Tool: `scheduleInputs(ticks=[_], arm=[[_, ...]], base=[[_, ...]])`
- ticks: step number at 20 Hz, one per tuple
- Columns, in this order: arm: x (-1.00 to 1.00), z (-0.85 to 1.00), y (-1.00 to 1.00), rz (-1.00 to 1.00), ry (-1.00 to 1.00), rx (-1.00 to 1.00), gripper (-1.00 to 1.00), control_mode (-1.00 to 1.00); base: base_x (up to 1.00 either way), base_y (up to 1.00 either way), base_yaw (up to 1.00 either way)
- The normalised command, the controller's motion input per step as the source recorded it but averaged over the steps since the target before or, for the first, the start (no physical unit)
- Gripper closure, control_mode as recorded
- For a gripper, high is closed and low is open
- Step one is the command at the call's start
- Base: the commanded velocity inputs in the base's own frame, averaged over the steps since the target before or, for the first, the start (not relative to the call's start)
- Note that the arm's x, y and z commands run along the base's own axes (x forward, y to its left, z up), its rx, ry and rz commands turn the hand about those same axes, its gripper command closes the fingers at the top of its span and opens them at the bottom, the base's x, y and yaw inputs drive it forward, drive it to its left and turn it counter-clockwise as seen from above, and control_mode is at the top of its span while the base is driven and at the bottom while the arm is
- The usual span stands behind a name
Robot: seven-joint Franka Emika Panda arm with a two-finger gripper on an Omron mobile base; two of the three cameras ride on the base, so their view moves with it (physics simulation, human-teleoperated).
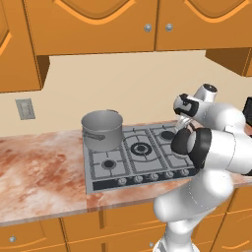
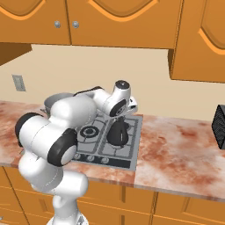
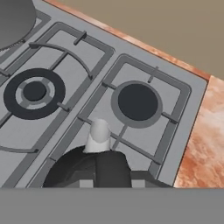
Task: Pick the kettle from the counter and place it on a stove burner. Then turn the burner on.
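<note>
The small black kettle (image 2: pixel 118 134) is over the front right part of the steel cooktop (image 2: pixel 134 147), right under my hand. My gripper (image 2: pixel 119 118) is shut on its thin arched handle. In the hand view the kettle's dark rounded body (image 3: pixel 87 170) lies at the bottom with its pale spout (image 3: pixel 99 136) pointing ahead. Just beyond it is the rear right stove burner (image 3: pixel 138 101), with nothing on it. I cannot tell whether the kettle rests on the grate or hangs just above it. The marbled counter (image 2: pixel 184 140) runs on to the right of the stove.
A big grey steel pot (image 1: pixel 102 129) stands on the rear left burner. The large central burner (image 3: pixel 34 92) and the front left burner (image 1: pixel 108 164) are bare. A row of knobs (image 1: pixel 147 177) lines the stove's front edge. A black appliance (image 2: pixel 219 125) sits at the far right.
</note>
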Motion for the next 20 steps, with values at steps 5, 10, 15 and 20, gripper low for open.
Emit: scheduleInputs(ticks=[5,10,15,20], arm=[[-0.12,0.00,0.00,0.00,0.00,0.00,-1.00,-1.00],[-0.32,0.00,0.00,0.00,-0.01,0.00,-1.00,-1.00],[-0.13,0.34,0.00,0.00,-0.01,0.00,-1.00,-1.00],[-0.05,0.92,0.00,0.00,0.00,0.05,-1.00,-1.00]], base=[[0.00,0.00,0.00],[0.00,0.00,0.00],[0.00,0.00,0.00],[0.00,0.00,0.00]])
